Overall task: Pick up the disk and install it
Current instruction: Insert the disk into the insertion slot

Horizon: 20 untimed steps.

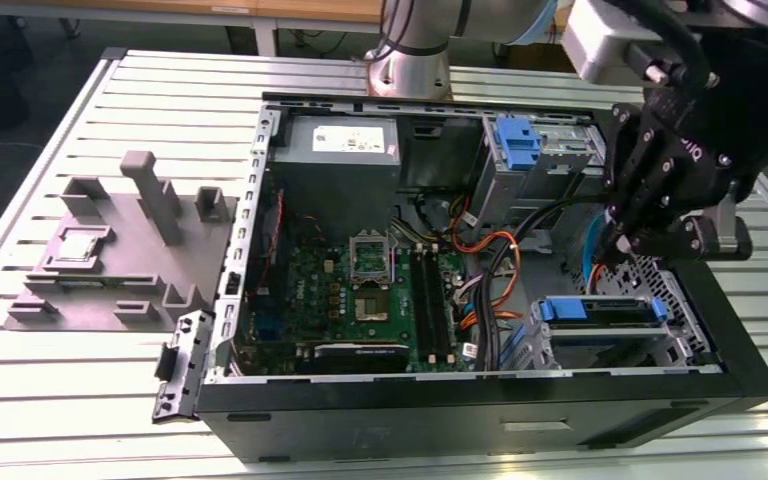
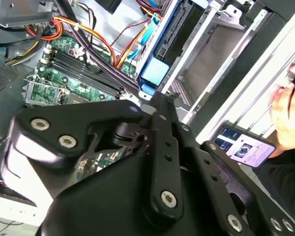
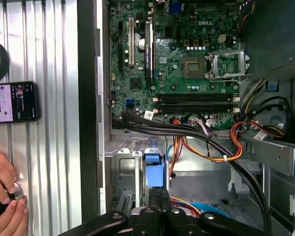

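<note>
**Gripper closed, poised over the disk in its cage**

In my exterior view the slatted metal surface [image 1: 37, 400] runs from edge to edge. The open computer case [image 1: 491, 415] lies on it from the centre to the lower right. A grey moulded fixture [image 1: 104, 270] sits on the surface at the left, just beside the case. Inside the case, the green motherboard [image 1: 357, 300] lies left of centre.

The gripper [image 1: 620, 243] hangs at the upper right of that view, over the right end of the case. In the first wrist view I see its 2 fingers [image 3: 155, 199] pressed together with nothing between them.

Below the gripper, at the lower right, the disk [image 1: 600, 310] stands on edge in the metal drive cage [image 1: 534, 348], its blue carrier edge facing up. In the exterior view a gap separates it from the fingertips. In the first wrist view that blue edge sits low in the centre, just beyond the fingertips.

A phone [image 3: 14, 102] lies on the surface at the left of that view. A person's hand [image 3: 1, 179] rests at the lower left.
</note>
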Motion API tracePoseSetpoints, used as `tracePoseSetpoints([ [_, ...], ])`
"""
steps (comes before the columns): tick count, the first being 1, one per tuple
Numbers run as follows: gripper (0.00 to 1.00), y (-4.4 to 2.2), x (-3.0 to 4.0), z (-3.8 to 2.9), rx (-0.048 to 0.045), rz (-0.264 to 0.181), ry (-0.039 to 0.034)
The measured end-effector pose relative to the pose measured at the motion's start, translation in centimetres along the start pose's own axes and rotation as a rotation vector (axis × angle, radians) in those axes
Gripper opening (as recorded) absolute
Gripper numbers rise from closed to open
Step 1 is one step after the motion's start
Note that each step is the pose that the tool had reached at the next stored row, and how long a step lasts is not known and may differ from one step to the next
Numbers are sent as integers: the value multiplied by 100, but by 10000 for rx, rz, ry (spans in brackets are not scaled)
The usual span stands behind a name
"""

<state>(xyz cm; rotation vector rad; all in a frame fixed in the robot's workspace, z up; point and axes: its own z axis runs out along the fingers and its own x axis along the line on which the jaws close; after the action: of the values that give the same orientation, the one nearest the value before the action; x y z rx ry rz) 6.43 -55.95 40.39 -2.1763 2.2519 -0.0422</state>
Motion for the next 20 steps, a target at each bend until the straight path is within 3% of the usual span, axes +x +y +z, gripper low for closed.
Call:
tracePoseSetpoints([
  [15,10,6,-3,271,3,0,0],
  [20,10,6,-3,281,6,-1,3],
])
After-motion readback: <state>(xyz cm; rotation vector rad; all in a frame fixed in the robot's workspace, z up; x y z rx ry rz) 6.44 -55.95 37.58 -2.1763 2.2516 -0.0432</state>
